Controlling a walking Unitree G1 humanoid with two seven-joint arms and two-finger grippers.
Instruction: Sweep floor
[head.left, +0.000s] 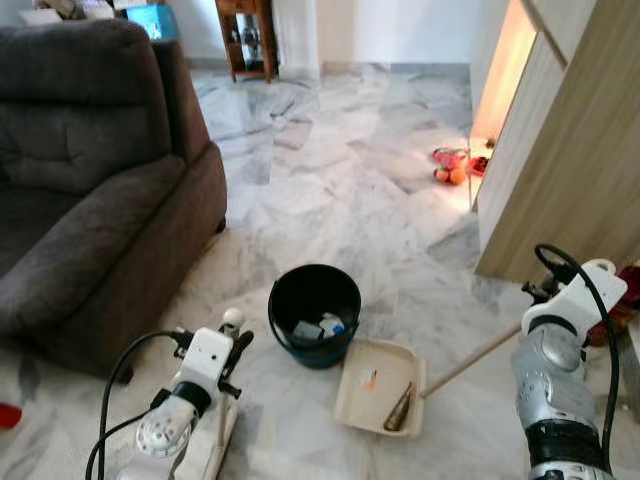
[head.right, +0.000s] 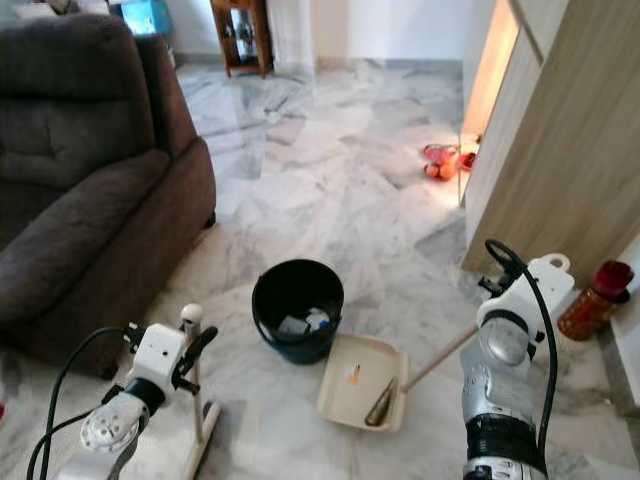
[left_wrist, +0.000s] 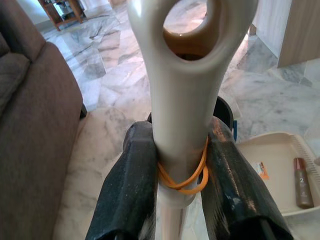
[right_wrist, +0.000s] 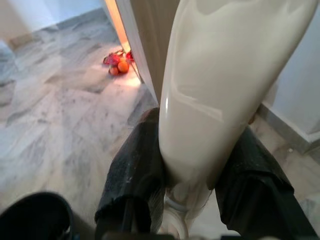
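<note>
A grey-veined marble floor (head.left: 330, 170) stretched from near to far, with a dark brown sofa (head.left: 90, 170) along the left and a wooden cabinet (head.left: 570, 170) on the right. Near the middle stood a black bucket (head.left: 314, 312) with some scraps already in it, and just to its right, nearer the robot, lay a cream dustpan (head.left: 378, 400) holding a slim brown bottle (head.left: 400, 408) and a small orange-marked scrap (head.left: 370, 379). The dustpan's long handle (head.left: 470, 362) ran right toward the right tool (right_wrist: 187, 200), whose two black fingers were clamped on the cream handle. At near left, the left tool (left_wrist: 182, 185) was clamped on the broom handle (left_wrist: 182, 115), upright, with an orange rubber band around it. Some litter looked gathered; emptying the pan into the bucket seemingly remained, and red and orange objects (head.left: 455, 165) by the far cabinet were still on the floor.
</note>
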